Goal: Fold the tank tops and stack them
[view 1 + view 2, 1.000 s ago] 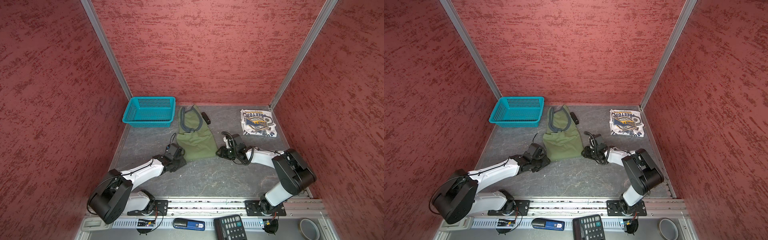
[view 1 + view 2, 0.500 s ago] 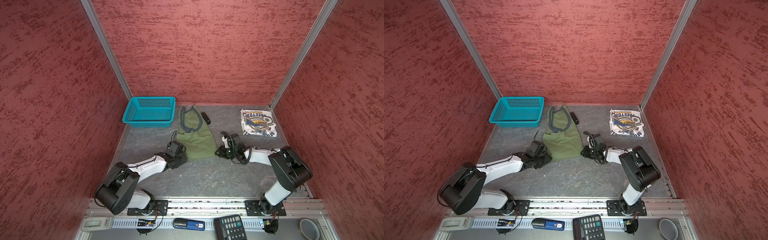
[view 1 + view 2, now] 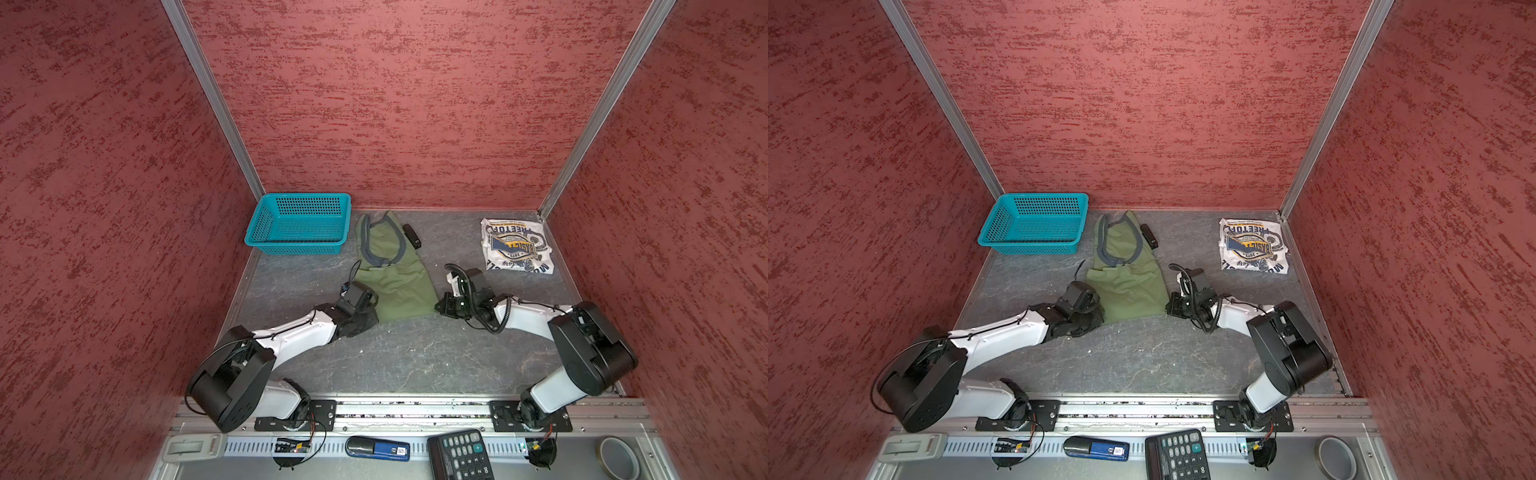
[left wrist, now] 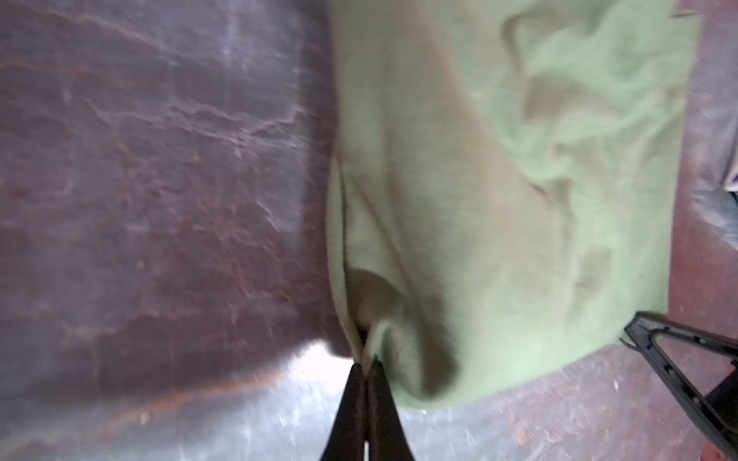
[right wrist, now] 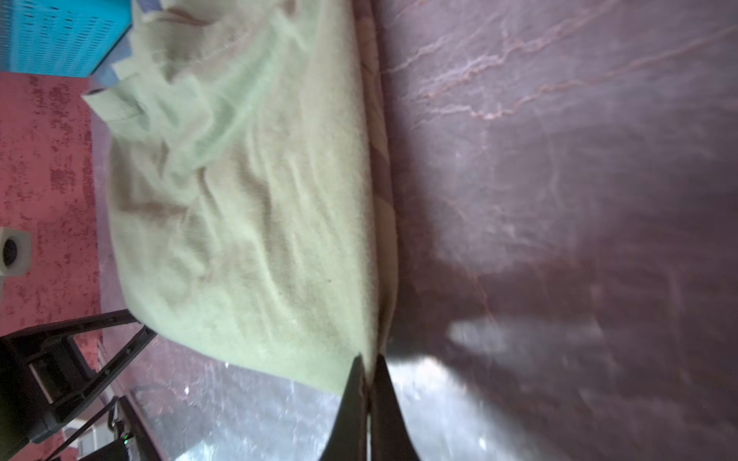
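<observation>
Grey tabletop (image 3: 415, 357), red walls on three sides. Teal basket (image 3: 299, 224) at rear left, just beside the strap end of the green top (image 3: 395, 286). Small black object (image 3: 412, 236) lies by the straps on the other side; contact unclear. Calculator (image 3: 459, 457) and tape roll (image 3: 619, 457) sit on the front rail, well apart from the cloth.

White top (image 3: 515, 247): folded, emblem up, rear right corner, apart from the green top.

Green top: mid-tabletop, straps toward rear wall, hem toward front.

Left gripper (image 4: 365, 371): pinched tight on the hem's left corner, cloth bunched at the tips.

Right gripper (image 5: 369, 367): clamped on the hem's right corner.

Both low at the tabletop, hem running between them.
</observation>
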`<state>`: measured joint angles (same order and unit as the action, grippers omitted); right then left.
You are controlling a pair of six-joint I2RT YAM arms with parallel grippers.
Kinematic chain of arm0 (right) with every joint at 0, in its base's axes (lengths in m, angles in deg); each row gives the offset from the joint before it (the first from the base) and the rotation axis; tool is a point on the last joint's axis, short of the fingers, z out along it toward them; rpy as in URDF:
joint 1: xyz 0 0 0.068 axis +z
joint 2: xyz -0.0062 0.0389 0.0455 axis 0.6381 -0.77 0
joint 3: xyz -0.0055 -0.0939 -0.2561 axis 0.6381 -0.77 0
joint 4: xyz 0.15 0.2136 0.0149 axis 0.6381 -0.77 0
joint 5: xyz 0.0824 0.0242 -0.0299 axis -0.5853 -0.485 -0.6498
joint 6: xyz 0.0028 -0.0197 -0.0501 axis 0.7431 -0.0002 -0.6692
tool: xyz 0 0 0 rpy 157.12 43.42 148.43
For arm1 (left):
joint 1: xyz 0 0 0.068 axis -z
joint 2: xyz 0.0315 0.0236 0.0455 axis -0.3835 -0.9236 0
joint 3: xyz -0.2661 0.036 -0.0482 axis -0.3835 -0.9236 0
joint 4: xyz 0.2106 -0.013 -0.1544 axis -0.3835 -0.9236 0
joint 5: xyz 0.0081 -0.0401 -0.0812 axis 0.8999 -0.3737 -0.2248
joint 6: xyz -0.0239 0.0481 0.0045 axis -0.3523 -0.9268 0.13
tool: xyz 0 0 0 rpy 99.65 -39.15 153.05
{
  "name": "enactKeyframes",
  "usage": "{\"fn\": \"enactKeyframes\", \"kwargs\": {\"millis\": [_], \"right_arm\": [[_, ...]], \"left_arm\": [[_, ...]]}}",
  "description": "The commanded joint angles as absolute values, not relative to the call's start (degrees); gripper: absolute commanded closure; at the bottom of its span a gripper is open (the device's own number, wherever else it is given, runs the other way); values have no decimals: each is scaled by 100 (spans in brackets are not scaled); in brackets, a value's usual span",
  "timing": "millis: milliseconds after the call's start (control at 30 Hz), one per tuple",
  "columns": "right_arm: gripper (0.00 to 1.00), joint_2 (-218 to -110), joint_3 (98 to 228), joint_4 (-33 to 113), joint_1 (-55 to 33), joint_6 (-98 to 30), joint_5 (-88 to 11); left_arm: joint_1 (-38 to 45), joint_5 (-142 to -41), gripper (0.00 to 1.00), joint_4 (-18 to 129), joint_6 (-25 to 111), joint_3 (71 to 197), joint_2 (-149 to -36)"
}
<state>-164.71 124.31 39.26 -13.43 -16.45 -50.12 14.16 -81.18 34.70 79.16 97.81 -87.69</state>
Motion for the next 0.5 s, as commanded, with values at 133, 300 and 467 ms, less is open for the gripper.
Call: {"fn": "enactKeyframes", "kwargs": {"millis": [133, 300, 467], "right_arm": [[100, -15126, 11917, 3151, -1147, -1597, -4767], [100, -13910, 11786, 2144, -736, -1452, -4460], [100, -12690, 12040, 1071, -301, -1192, -4378]], "left_arm": [[2205, -7334, 100, 2275, 8429, 9639, -7486], [3150, -6923, 100, 1269, 9148, 9620, -6453], [4078, -6644, 100, 558, 9754, 9948, -6054]]}}
